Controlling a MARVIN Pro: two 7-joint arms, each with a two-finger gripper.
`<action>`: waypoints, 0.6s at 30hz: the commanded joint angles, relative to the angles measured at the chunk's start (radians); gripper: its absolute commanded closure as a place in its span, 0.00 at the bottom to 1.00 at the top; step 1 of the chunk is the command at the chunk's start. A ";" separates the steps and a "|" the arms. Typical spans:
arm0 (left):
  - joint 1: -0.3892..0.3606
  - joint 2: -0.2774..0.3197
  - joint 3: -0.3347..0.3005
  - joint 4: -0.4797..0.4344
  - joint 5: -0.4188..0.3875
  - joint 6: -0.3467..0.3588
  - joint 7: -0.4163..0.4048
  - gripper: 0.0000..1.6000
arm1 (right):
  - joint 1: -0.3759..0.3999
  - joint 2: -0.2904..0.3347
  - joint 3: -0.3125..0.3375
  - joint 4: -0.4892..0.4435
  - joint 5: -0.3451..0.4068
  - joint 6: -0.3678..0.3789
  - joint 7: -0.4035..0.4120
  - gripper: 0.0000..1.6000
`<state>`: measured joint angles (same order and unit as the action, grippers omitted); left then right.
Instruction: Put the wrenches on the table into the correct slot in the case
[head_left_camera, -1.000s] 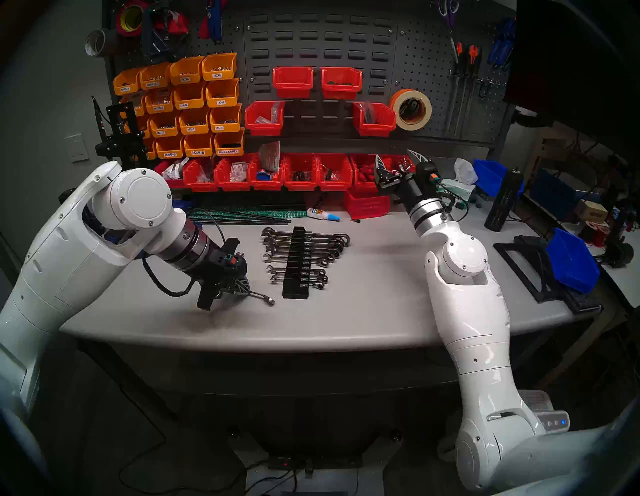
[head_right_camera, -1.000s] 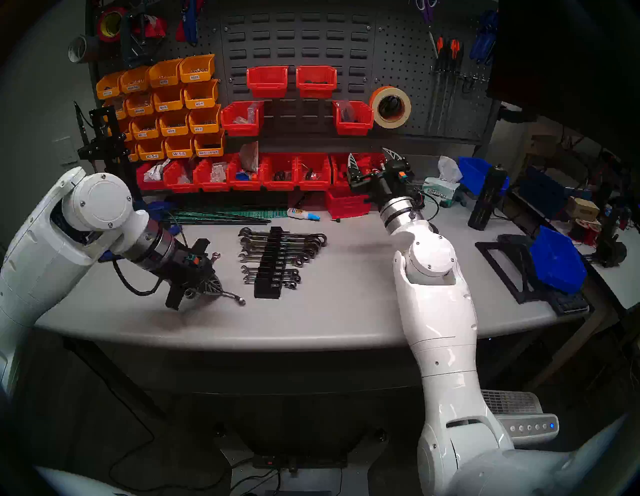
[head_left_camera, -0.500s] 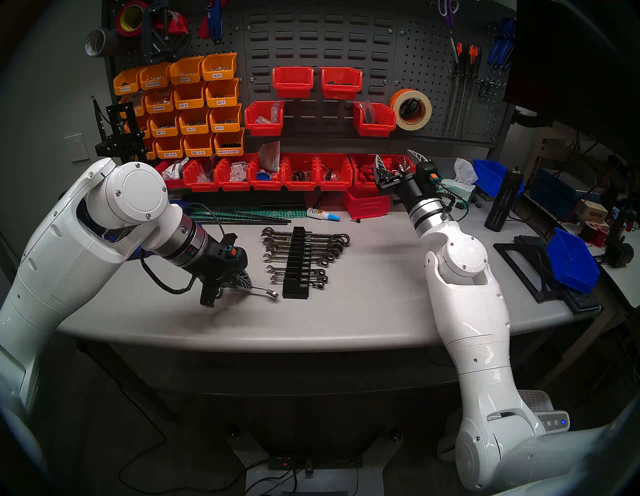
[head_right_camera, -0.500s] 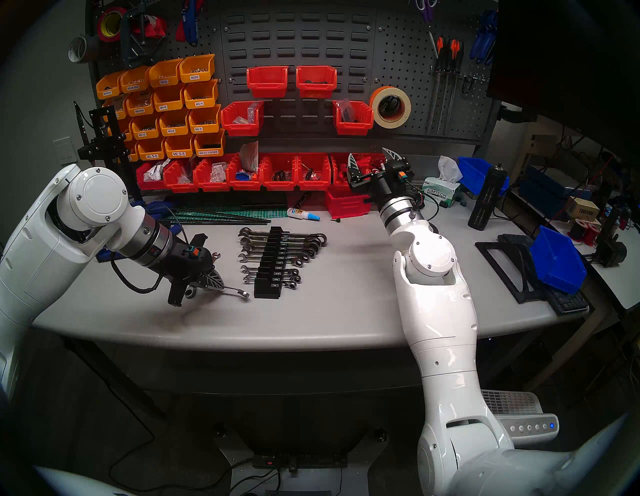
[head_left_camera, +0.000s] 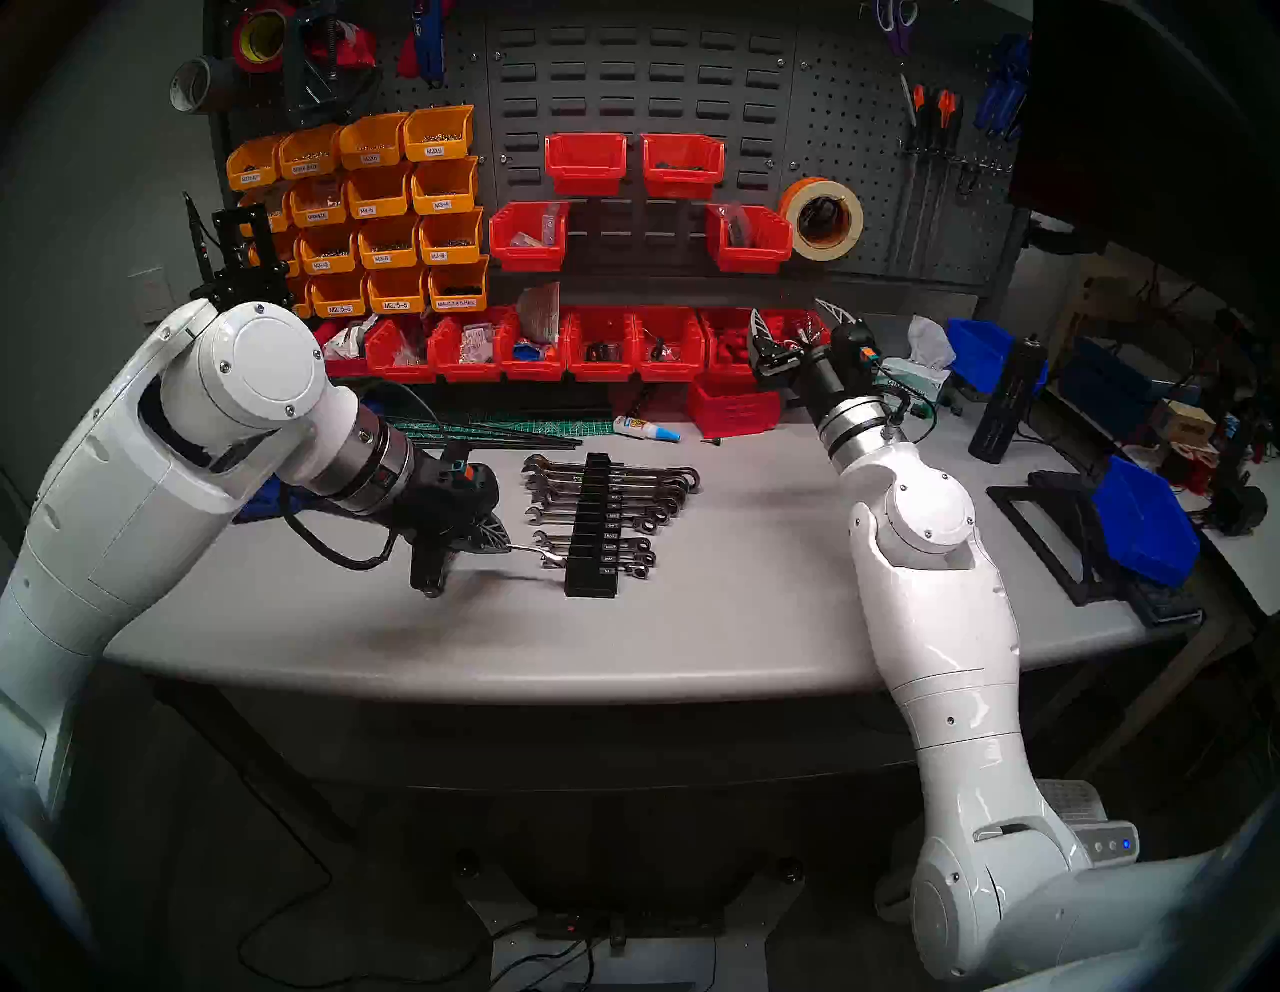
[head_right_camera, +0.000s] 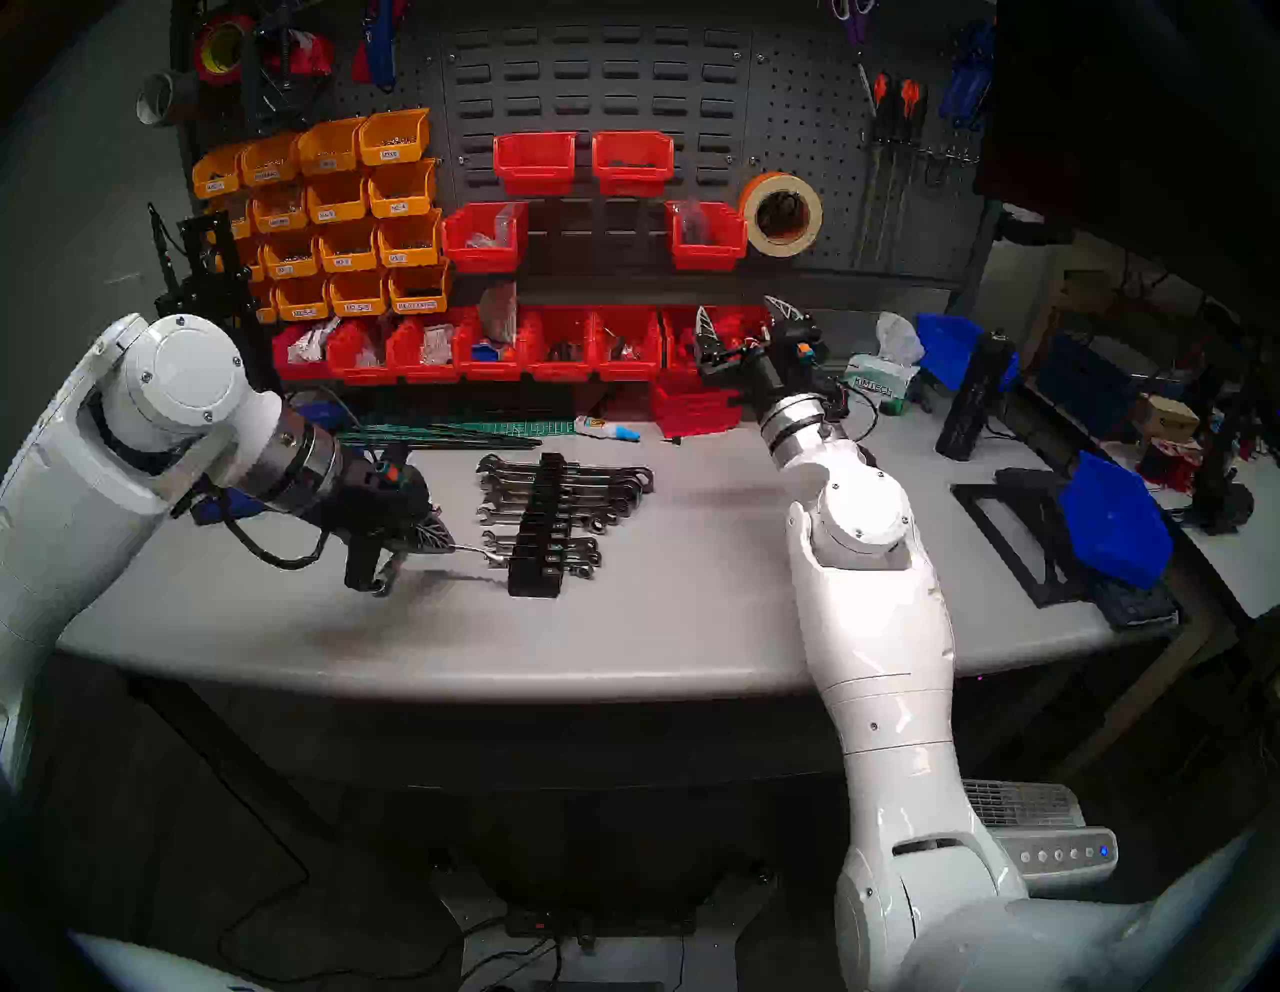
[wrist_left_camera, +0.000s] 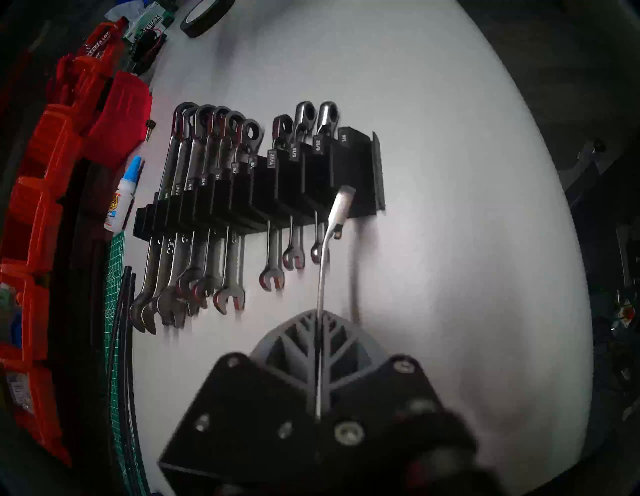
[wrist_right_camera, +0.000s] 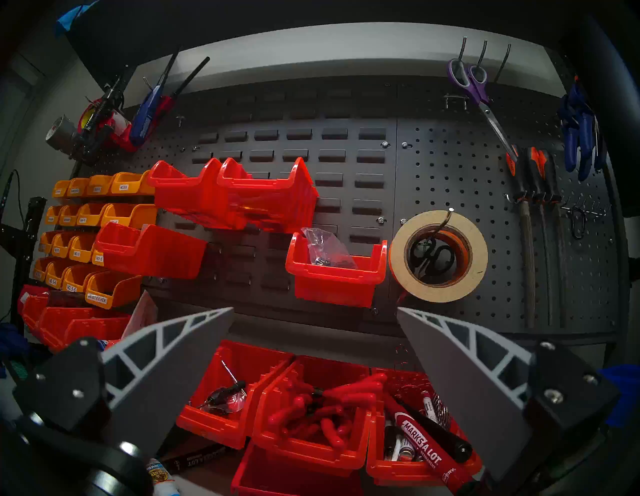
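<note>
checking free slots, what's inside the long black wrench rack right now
The long black plastic wrench rack holds nine chrome combination wrenches. The end slot labelled 1/4 and a middle slot look empty. Slot interiors are hidden. The left gripper holds a slim chrome wrench nearby.

Orange parts bins hang in rows on the dark pegboard, with red bins lined up below. A masking tape roll hangs at right. A glue bottle lies beside a green cutting mat.
</note>
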<state>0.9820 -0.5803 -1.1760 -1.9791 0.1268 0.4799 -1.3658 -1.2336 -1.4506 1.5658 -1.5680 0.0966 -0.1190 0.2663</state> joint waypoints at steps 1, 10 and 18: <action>-0.057 0.007 -0.018 -0.013 -0.042 0.021 -0.061 1.00 | 0.029 -0.001 -0.002 -0.032 0.000 -0.006 0.001 0.00; -0.082 0.024 0.006 -0.029 -0.076 0.042 -0.046 1.00 | 0.029 -0.001 -0.002 -0.032 0.000 -0.006 0.001 0.00; -0.090 0.036 0.023 -0.025 -0.122 0.061 -0.030 1.00 | 0.029 -0.001 -0.002 -0.032 0.000 -0.006 0.001 0.00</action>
<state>0.9387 -0.5550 -1.1483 -2.0012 0.0403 0.5321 -1.3110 -1.2336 -1.4504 1.5656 -1.5679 0.0966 -0.1190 0.2663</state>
